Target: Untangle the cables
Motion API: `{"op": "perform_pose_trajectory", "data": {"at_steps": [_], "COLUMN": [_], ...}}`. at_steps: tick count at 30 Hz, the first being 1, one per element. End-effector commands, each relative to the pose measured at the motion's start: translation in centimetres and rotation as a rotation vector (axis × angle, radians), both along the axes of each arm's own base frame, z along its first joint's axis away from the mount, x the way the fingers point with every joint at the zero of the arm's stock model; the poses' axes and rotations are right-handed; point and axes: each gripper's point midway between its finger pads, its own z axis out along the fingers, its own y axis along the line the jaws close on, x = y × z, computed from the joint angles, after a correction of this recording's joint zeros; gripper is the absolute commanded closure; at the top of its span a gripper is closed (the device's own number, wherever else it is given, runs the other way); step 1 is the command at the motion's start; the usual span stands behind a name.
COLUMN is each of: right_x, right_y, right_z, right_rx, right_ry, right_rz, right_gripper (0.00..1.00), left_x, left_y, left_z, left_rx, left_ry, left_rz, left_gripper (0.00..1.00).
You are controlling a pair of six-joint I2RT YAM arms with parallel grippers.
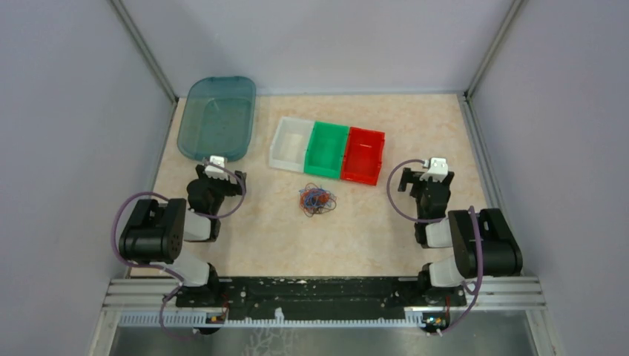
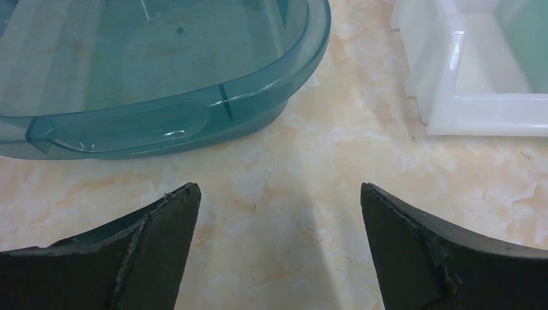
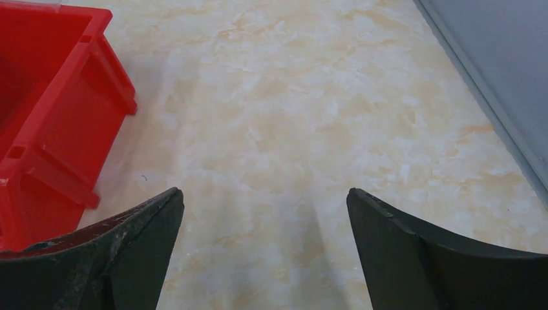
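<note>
Two grippers spread wide and empty, the cables lying loose between them.

Left gripper (image 2: 279,190) hangs over the pale marbled table (image 2: 310,168) with its jaws far apart and nothing in them; just ahead of its fingertips is the rim of the teal tray (image 2: 161,123), and ahead to its right the white bin (image 2: 452,64). Right gripper (image 3: 265,191) is equally wide and empty, with the red bin (image 3: 71,116) just ahead to its left. The cables (image 1: 317,200), a small curly knot of blue, red-orange and dark wires, lie to the left hand's right and the right hand's left, well apart from both, near the green bin (image 1: 327,148) but not touching it.
</note>
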Motion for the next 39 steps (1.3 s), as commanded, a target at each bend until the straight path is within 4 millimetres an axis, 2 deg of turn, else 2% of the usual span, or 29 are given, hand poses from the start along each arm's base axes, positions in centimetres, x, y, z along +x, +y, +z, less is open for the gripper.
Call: {"op": "perform_pose_trajectory", "data": {"at_steps": [1, 12, 16, 19, 21, 22, 23, 26, 29, 34, 37, 39], "right_x": [1.2, 1.5, 0.7, -0.1, -1.1, -1.7, -2.2, -3.2, -2.8, -2.7, -2.0, -2.2], "right_y": [0.3, 0.3, -2.1, -2.8, -3.7, -4.5, -5.1, -6.5, -5.5, -3.3, 1.2, 4.8], "right_z": [2.6, 2.5, 2.7, 3.2, 4.7, 6.1, 6.8, 9.6, 12.8, 15.0, 16.4, 17.2], "right_rx": [-0.001, 0.010, 0.049, 0.062, 0.043, 0.051, 0.091, 0.189, 0.287, 0.454, 0.412, 0.394], "right_ry": [-0.094, -0.083, -0.110, -0.122, -0.168, -0.189, -0.186, -0.213, -0.257, -0.175, -0.125, -0.107], "right_rz": [0.004, 0.007, -0.141, -0.191, -0.283, -0.353, -0.412, -0.524, -0.471, -0.393, -0.102, 0.077], "right_gripper": [0.01, 0.01, 0.01, 0.01, 0.01, 0.01, 0.01, 0.01, 0.01, 0.01, 0.01, 0.08], "left_x": [0.8, 0.8, 0.8, 0.4, 0.9, 1.3, 1.8, 1.9, 0.9, -1.7, -2.9, -3.9], "left_y": [-0.2, -0.2, -0.3, -1.5, -1.3, -1.2, -1.3, -1.6, -2.6, -4.2, -5.1, -5.8], "left_z": [1.5, 1.5, 1.5, 2.6, 3.5, 3.7, 4.3, 4.3, 5.2, 7.7, 9.7, 10.5], "left_rx": [-0.014, -0.014, -0.013, -0.016, -0.018, -0.016, 0.007, 0.047, 0.031, -0.027, -0.046, -0.058], "left_ry": [-0.057, -0.057, -0.054, -0.080, -0.051, -0.012, 0.015, 0.182, 0.313, 0.453, 0.476, 0.492], "left_rz": [-0.014, -0.014, -0.017, -0.109, -0.102, -0.096, -0.113, -0.172, -0.267, -0.373, -0.438, -0.491], "left_gripper": [0.01, 0.01, 0.01, 0.00, 0.00, 0.00, 0.00, 0.00, 0.00, 0.01, 0.01, 0.01]}}
